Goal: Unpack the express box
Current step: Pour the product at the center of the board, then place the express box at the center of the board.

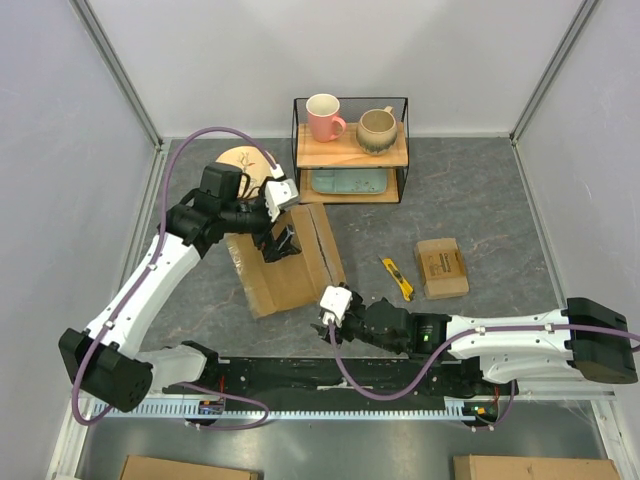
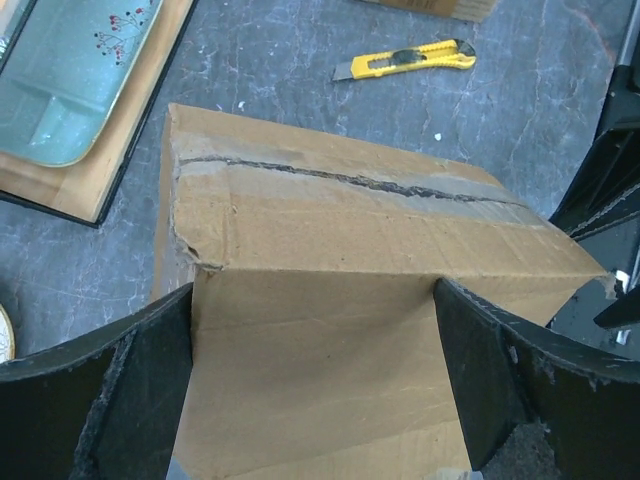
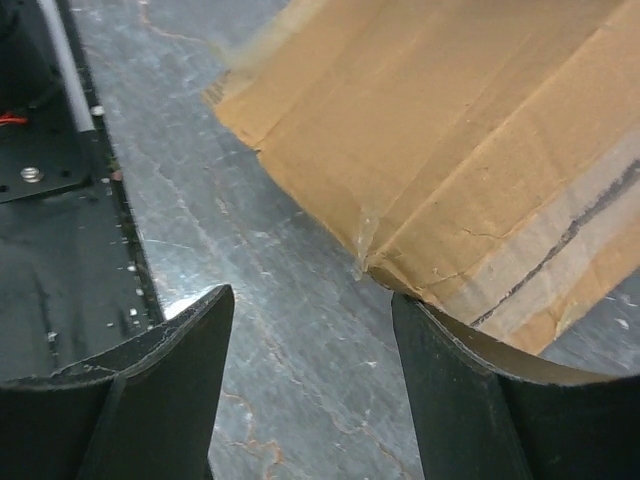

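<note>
Reaching | left arm (image 1: pixel 150 275) bent over express box (image 1: pixel 310 265), jaws wide | right arm (image 1: pixel 500 335) low at its corner, jaws apart

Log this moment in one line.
express box: flaps shut, seam slit | left claw: open, over box | right claw: open, by near corner | utility knife: on table

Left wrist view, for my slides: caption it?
Open left gripper brackets one end of the express box; yellow knife lies beyond.
</note>
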Motion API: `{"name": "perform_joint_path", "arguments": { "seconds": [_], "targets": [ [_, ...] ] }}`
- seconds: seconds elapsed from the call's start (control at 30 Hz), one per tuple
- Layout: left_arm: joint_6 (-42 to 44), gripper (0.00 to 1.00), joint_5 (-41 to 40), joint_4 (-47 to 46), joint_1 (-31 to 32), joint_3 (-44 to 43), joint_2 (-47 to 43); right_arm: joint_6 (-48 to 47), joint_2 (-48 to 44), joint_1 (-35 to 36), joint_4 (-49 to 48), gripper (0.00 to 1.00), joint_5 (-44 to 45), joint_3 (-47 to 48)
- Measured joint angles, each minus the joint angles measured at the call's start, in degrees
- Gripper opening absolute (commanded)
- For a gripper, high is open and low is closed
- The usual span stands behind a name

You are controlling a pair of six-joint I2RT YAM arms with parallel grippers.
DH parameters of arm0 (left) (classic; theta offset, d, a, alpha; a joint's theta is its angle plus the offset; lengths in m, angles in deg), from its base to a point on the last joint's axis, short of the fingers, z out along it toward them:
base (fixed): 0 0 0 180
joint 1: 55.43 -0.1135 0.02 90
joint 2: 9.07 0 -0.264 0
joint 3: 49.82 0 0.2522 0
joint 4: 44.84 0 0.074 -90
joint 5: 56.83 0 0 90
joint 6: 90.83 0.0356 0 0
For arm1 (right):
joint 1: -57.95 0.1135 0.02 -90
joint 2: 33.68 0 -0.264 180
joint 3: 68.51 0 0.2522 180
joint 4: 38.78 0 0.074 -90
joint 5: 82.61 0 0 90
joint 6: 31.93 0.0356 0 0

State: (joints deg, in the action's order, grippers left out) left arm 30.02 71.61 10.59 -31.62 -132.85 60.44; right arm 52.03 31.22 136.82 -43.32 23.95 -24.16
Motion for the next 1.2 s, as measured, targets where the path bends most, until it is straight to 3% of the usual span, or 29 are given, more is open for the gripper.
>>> {"name": "perform_joint_path", "arguments": {
  "seconds": [0.2, 0.43, 0.57, 0.77, 1.1, 1.2],
  "targets": [
    [-0.04, 1.00, -1.75, -0.02, 0.24, -1.77, 0.87, -3.15, -0.02, 0.00, 0.35, 0.75, 5.18, 0.57],
    [-0.04, 1.00, -1.66, 3.30, 3.21, -21.57, 8.39, -6.43, -0.87, -3.02, 6.25, 0.75, 7.96, 9.90],
    [-0.04, 1.00, 1.42, 2.25, 4.59, -28.02, 8.39, -6.75, -2.80, -3.37, 8.85, 0.75, 7.26, 13.97],
    [0.74, 1.00, 3.26, 1.42, 4.98, -25.99, 6.82, -5.25, -4.20, -4.13, 13.38, 0.76, 7.08, 14.49],
    [3.23, 1.00, -2.54, 1.60, 2.89, -10.40, 11.08, 2.32, -4.31, -9.51, 21.81, 0.76, 7.52, 10.73],
    [3.19, 0.99, -1.60, 7.13, -0.37, -9.11, 11.06, 2.91, -4.04, -11.98, 21.51, 0.84, 9.40, 10.75]
  ]
}}
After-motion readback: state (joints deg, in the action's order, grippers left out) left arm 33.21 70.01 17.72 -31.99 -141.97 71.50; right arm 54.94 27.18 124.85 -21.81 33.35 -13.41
